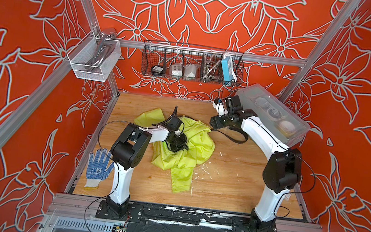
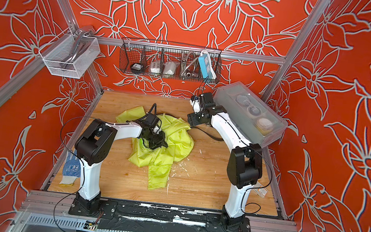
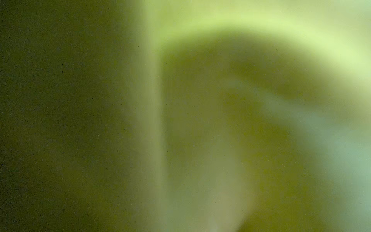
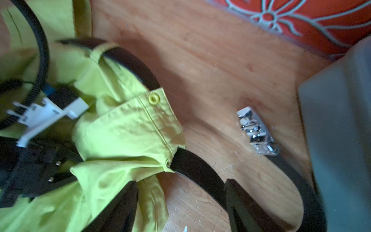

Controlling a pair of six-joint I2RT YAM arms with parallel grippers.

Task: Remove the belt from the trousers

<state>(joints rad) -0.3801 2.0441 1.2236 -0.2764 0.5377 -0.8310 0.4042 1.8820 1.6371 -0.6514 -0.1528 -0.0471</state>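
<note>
Right gripper [image 4: 180,184] spread over glossy dark belt [image 4: 130,60], left gripper [image 1: 177,144] closed amid crumpled lime trousers [image 1: 200,145]

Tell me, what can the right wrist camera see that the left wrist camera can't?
Only the right wrist view shows the dark belt running under a loop at the waistband, its shiny buckle lying on the wooden table, a yellow-green button and a grey box. Only the left wrist view: nothing of its own. It is one blur, with the lens too close to yellow-green cloth for any detail. Both share the lime trousers, which fill the whole left wrist picture.
</note>
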